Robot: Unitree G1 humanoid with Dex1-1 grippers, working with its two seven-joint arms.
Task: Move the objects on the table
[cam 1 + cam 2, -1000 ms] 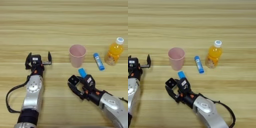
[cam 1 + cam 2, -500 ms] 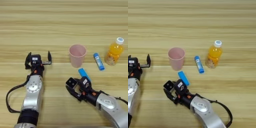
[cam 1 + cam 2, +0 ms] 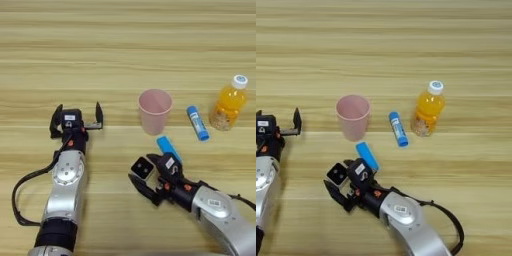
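A pink cup (image 3: 155, 110) stands upright mid-table. Just in front of it, slightly to the right, lies a flat light-blue bar (image 3: 169, 148). My right gripper (image 3: 145, 176) sits low over the table (image 3: 125, 45), in front of the cup and left of the bar. Its two black fingers are opening, with nothing between them. My left gripper (image 3: 76, 118) hovers above the table to the left of the cup, fingers spread and empty.
A blue glue stick (image 3: 198, 123) lies right of the cup, and an orange juice bottle (image 3: 229, 104) with a white cap stands beyond it. A black cable (image 3: 20, 200) loops beside the left arm.
My right gripper has slid a little to the left and nearer the table's front edge, its fingers opening. The left arm and the other things have not moved.
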